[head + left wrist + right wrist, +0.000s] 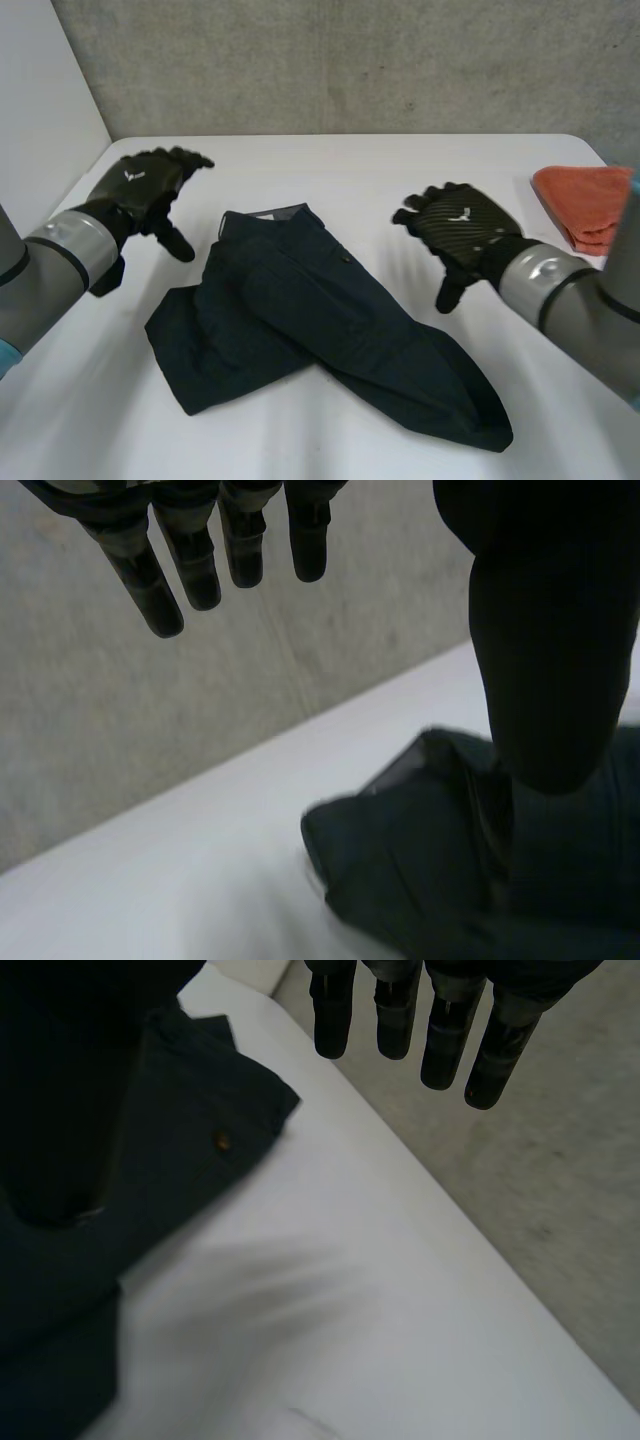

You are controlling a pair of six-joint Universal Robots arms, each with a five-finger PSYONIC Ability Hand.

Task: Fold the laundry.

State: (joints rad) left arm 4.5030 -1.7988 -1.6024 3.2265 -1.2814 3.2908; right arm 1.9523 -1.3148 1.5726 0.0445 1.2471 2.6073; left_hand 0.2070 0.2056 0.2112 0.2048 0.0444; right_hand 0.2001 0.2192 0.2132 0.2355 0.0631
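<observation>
- Left hand is held above the white table at about ten o'clock from the dark trousers, clear of the cloth. Its fingers are spread and nearly straight, and nothing is gripped.
- Right hand is held likewise at about two o'clock from the trousers, with fingers apart, thumb dropped and nothing held.
- The trousers are laid crumpled in the middle of the table. The waistband is turned to twelve o'clock, one leg is run out to five o'clock, and the other is bent back toward eight o'clock.
- The hands are judged to be set either side of the waistband so that both its ends can be taken at once; no fold is yet made.
- An orange cloth is laid folded at the table's three o'clock edge, well apart from the trousers, probably to keep it out of the way.
- From the head view the fingers might be taken as curled. In the left wrist view the fingers are shown straight, and the waistband end is seen beyond the thumb, untouched.
- In the right wrist view the fingers are shown straight over bare table. A small rivet on the trousers is made out more plainly than from the head view.
</observation>
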